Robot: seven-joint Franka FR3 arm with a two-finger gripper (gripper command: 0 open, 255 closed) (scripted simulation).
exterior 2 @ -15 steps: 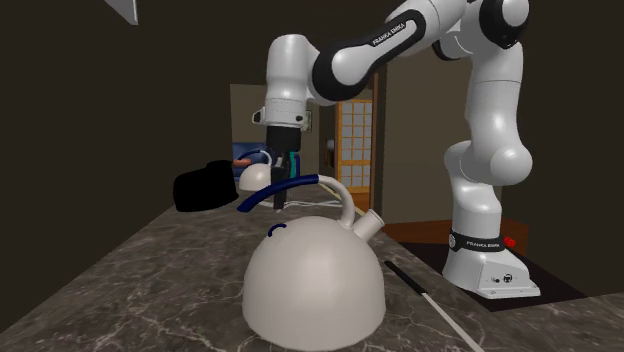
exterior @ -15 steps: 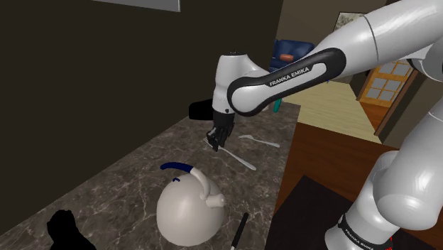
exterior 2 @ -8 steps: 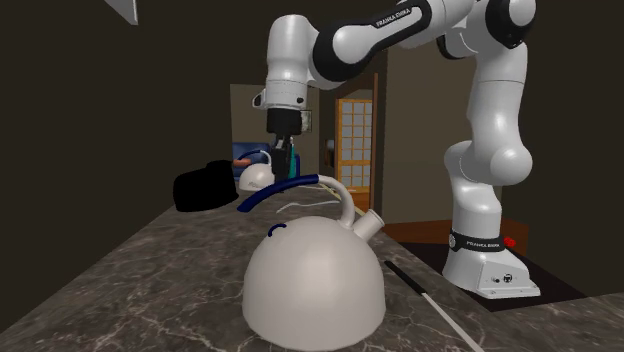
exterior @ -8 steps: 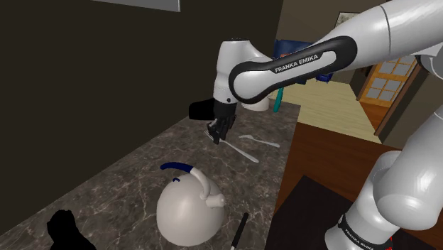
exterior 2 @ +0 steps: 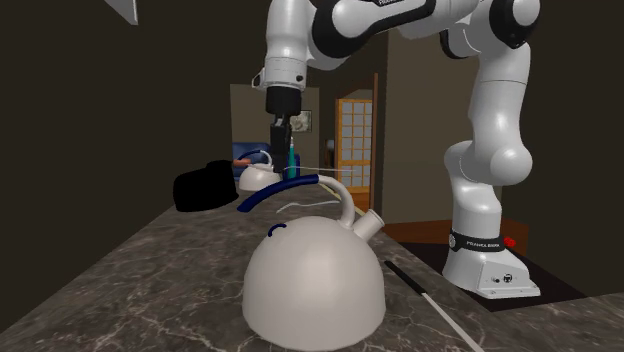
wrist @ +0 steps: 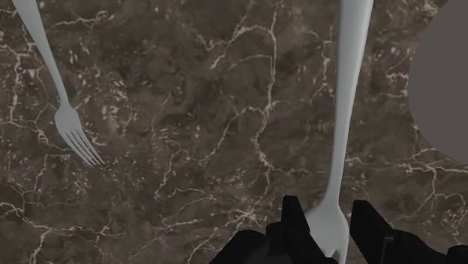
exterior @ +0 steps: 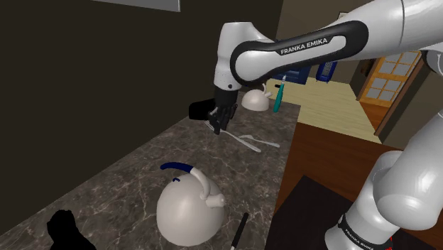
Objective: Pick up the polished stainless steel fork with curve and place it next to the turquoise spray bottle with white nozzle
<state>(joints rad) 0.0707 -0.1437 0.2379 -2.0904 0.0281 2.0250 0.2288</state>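
Observation:
My gripper (wrist: pixel 328 216) is shut on the tine end of a pale grey fork (wrist: pixel 346 112), whose long handle sticks out ahead of the fingers. In the shoulder view the gripper (exterior: pixel 219 122) hangs above the dark marble counter (exterior: pixel 128 177), and the held fork (exterior: pixel 248 144) slants down toward that view's right. A second pale fork (wrist: pixel 69 124) lies flat on the counter (exterior: pixel 266 142). The turquoise spray bottle (exterior: pixel 278 96) stands upright at the far end of the counter, beyond the gripper (exterior 2: pixel 279 135); the second exterior view shows the bottle (exterior 2: pixel 291 160) just behind the hand.
A white domed kettle (exterior: pixel 186 209) with a blue handle stands near the front. A smaller white dome (exterior: pixel 255 99) sits beside the bottle. A black block (exterior: pixel 201 109) lies by the wall, a black shape (exterior: pixel 67 231) at the near corner, and a thin black stick (exterior: pixel 239 231) by the counter's edge.
The arm has risen and moved toward the far end of the counter, carrying the fork up off the marble. The second fork and the kettle have stayed put.

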